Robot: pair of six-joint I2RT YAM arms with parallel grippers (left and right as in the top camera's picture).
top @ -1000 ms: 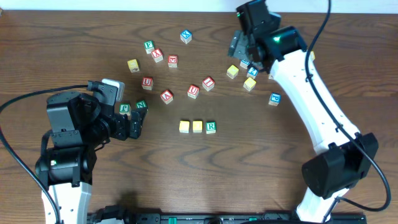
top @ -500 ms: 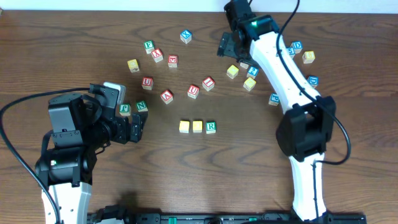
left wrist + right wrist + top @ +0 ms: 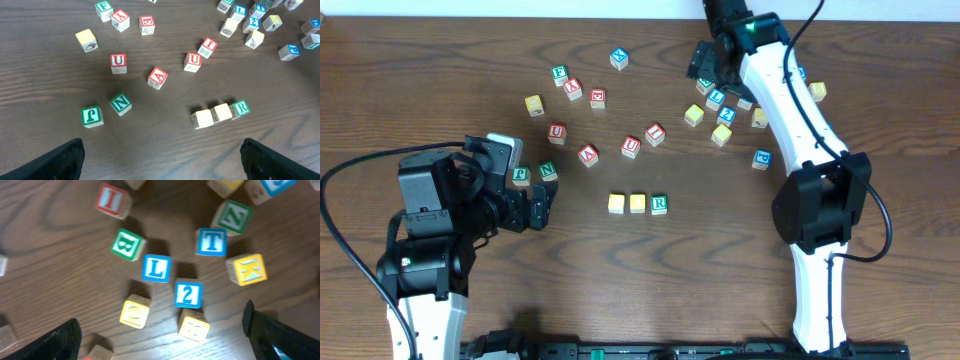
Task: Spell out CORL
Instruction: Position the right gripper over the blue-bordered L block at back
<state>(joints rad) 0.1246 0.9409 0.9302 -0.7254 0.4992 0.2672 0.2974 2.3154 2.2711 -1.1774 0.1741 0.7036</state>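
Three cubes stand in a tight row on the wooden table (image 3: 720, 260), just below the centre of the overhead view. They are a left yellow cube (image 3: 616, 203), a middle yellow cube (image 3: 637, 203) and the green R cube (image 3: 659, 203) at the right end, side by side. The blue L cube (image 3: 156, 268) lies well apart from them, in the loose cluster at the upper right of the overhead frame. In the right wrist view it sits left of centre, face up, with the blue 2 cube (image 3: 188, 294) just below and right of it. The right gripper (image 3: 161, 325) hangs over that cluster, fingers spread wide and holding nothing. The left gripper (image 3: 540, 203), at the lower left of the overhead frame, is likewise spread wide and empty, near the green N cube (image 3: 548, 170).
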